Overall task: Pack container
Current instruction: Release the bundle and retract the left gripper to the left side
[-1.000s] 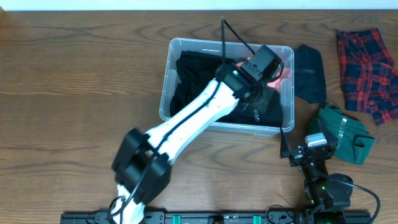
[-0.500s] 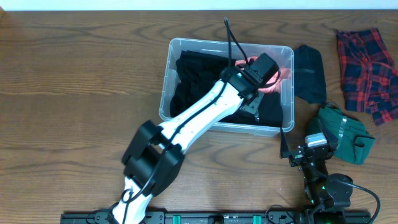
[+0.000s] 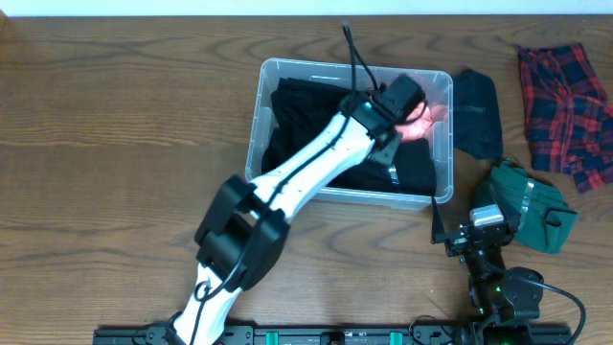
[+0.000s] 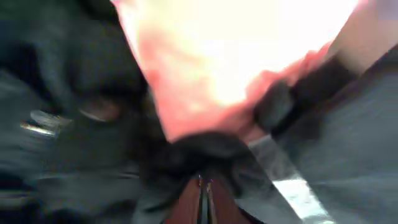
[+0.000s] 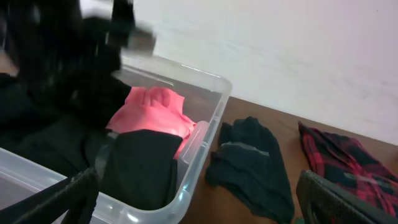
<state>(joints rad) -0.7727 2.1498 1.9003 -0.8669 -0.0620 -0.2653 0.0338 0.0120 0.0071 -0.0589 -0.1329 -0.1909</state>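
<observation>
Hovering over the pink garment (image 3: 428,117), the left gripper (image 3: 412,107) is low in the far right corner of the container (image 3: 287,65). Its wrist view is a blur, but the jaws stand nearly shut. Best play: press that pink cloth flat beside the black clothes (image 3: 297,105), clear of the rim. The container sits mid-surface, and the right gripper (image 5: 199,198) rests near right, spread wide, empty.

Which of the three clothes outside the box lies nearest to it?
The dark garment, which lies just beside the right wall of the clear box. The green garment and the red checked shirt lie farther to the right.
</observation>
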